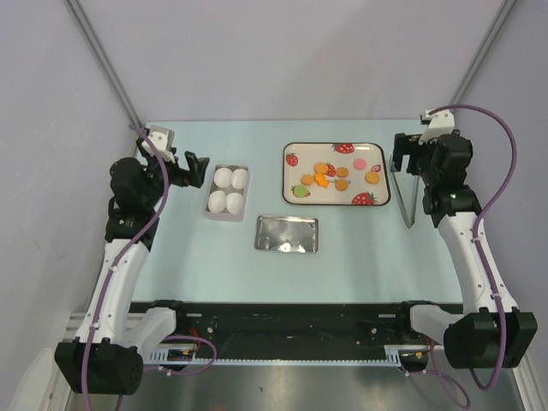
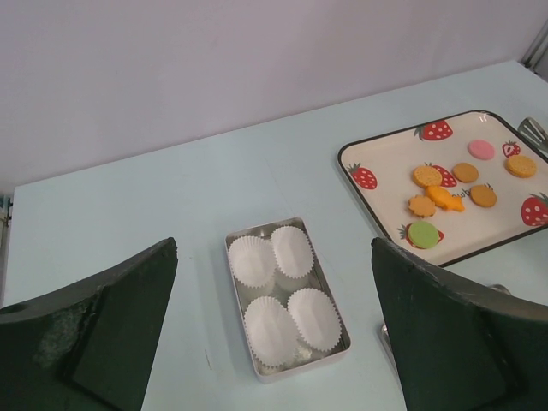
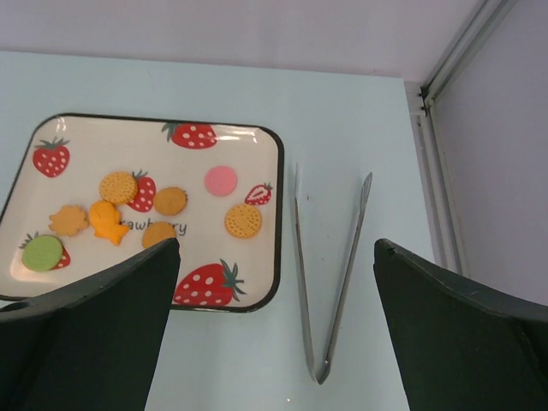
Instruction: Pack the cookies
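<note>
Start stage: cookies (image 3: 242, 220) all on tray (image 3: 253, 158), cups (image 2: 291, 253) unfilled. Left fingers (image 2: 103, 342), right fingers (image 3: 462, 342) spread, holding nothing. Your next move, likely: right fingers onto tongs (image 3: 320, 373).

cookies (image 1: 342, 183) on tray (image 1: 330, 198); seemingly tongs (image 1: 410, 221) beside

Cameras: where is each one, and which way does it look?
Top external: above and behind the arms, looking down at the table; both arms show, left end effector and right end effector open.
Left wrist: on the left arm, looking down at paper cups; its fingers fill the bottom corners.
Right wrist: on the right arm, looking down at tongs; its fingers show likewise.
Shared: all three see the tray of cookies.
</note>
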Robot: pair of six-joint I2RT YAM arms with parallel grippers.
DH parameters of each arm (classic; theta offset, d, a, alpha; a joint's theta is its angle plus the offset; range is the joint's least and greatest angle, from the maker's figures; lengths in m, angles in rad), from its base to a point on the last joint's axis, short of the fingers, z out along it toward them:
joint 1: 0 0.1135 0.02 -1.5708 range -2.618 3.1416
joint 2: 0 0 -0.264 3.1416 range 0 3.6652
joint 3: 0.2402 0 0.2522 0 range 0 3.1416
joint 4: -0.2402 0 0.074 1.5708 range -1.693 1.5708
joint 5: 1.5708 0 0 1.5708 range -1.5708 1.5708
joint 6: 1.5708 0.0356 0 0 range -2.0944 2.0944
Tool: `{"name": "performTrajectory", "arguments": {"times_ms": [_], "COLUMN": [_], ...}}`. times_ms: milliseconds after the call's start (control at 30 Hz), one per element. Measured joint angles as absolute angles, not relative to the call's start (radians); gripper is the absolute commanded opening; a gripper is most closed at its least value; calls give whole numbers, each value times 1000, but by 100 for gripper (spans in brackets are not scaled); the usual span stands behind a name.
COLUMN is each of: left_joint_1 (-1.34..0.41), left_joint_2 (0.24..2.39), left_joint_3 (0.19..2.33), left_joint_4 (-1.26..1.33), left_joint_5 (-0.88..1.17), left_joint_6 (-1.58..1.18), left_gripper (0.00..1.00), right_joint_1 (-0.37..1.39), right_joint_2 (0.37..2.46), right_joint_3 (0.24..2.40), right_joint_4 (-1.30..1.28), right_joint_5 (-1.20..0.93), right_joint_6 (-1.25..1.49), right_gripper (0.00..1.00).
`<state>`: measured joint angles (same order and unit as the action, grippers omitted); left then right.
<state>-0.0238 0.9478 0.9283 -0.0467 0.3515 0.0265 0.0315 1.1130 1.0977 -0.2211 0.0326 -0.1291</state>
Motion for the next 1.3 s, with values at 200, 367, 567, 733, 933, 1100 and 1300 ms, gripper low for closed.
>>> {"name": "performTrajectory", "arguments": {"times_ms": [200,367,567,733,933,1100,1300], "left_joint_1": [-24,-24,-24,-24,-24,-24,-24], "left_joint_2": [960,970,975,981,998,1002,1014], "left_joint_3": [920,884,862,850,846,845,844], "left_joint_4": [-46,-47,-44,-39,-39,-39,-25], "left_joint_5": [344,344,344,345,344,345,345], "left_joint_6": [35,44,52,53,54,53,53], "left_gripper": [100,100,100,100,100,100,100], "right_joint_1": [6,-54,-133,-151,-169,-174,-183], "right_joint_2": [1208,1372,1481,1534,1636,1691,1744], "right_joint_3": [1098,1098,1097,1097,1097,1097,1098], "right_joint_4": [-273,-353,-405,-406,-398,-378,-334], "right_joint_5": [19,-2,-22,-41,-43,-39,-39], "right_joint_6": [-156,-171,-194,-219,-242,-263,-288], "right_gripper": [100,100,100,100,100,100,99]}}
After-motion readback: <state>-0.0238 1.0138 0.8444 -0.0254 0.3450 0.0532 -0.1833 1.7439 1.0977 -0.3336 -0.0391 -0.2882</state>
